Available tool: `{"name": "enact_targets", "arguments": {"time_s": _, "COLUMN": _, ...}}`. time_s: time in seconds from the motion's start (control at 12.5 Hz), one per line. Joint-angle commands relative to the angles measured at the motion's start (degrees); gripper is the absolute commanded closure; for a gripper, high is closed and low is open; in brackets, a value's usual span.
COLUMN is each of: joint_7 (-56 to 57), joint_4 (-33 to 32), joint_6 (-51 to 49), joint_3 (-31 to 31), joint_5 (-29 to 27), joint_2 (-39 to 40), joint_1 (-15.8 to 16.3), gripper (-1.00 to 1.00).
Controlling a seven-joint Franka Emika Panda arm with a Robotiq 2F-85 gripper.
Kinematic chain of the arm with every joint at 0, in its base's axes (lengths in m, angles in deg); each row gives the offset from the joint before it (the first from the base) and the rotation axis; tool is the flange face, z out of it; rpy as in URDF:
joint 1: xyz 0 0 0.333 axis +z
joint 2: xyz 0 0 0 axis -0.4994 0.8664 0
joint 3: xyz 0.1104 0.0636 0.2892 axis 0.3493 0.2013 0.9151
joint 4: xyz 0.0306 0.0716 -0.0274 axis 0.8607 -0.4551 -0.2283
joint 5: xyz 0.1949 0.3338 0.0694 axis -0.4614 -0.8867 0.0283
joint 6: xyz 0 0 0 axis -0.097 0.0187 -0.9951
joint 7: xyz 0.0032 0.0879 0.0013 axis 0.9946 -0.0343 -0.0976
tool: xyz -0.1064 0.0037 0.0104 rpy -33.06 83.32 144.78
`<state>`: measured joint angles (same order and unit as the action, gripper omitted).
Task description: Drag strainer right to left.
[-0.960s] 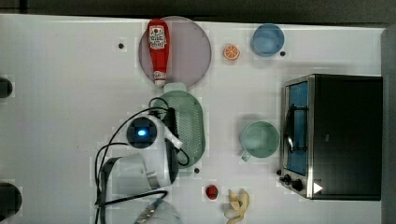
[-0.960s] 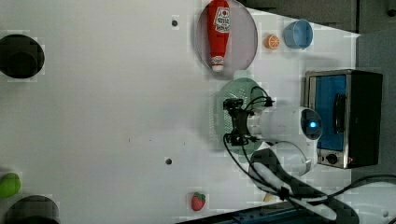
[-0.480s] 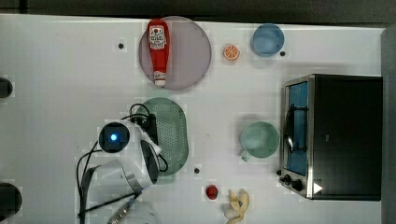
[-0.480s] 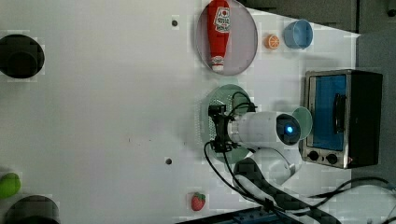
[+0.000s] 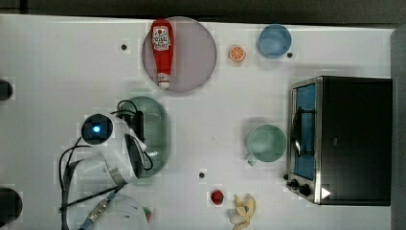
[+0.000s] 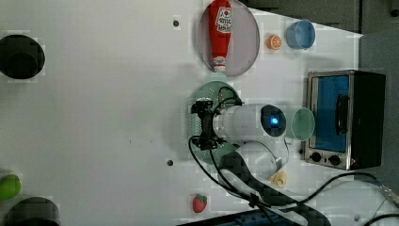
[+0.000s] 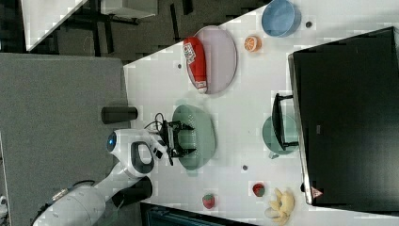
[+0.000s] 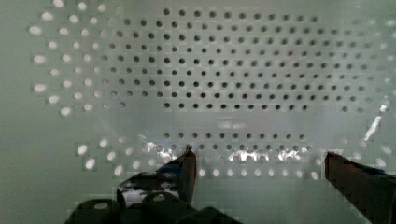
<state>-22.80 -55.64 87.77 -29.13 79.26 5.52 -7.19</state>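
Observation:
The strainer (image 5: 158, 124), a pale green oval basket with tiny holes, lies on the white table left of the middle in the top view. My gripper (image 7: 186, 139) reaches down into it, open, with its two black fingers spread apart above the perforated floor (image 8: 210, 70). In the wrist view the gripper (image 8: 259, 156) holds nothing between its fingers. The arm's white body covers the strainer's left side in the top view. In the left view the gripper (image 6: 200, 123) sits over the strainer (image 6: 207, 92).
A grey plate (image 5: 191, 52) with a ketchup bottle (image 5: 163, 45) lies just beyond the strainer. A green mug (image 5: 265, 143) and a toaster oven (image 5: 344, 139) stand to the top view's right. A blue bowl (image 5: 274, 40), an orange slice (image 5: 236, 53), a strawberry (image 5: 217, 197) and a banana (image 5: 243, 208) lie around.
The strainer and my gripper inside it have slid together toward the top view's left, away from the mug. The fingers stay spread.

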Motion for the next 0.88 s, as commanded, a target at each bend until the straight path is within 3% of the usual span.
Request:
{"name": "enact_targets", "arguments": {"time_s": 0.08, "joint_7": -2.8, "joint_4": 4.7, "joint_6": -2.9, "joint_3": 0.0, "joint_5": -0.6, "joint_2": 0.8, "joint_1": 3.3, "gripper": -1.0}}
{"name": "enact_targets", "arguments": {"time_s": 0.88, "joint_7": -15.3, "joint_4": 17.7, "joint_6": -3.6, "joint_3": 0.2, "joint_5": -3.9, "joint_2": 8.7, "joint_1": 11.9, "gripper": -1.0}}
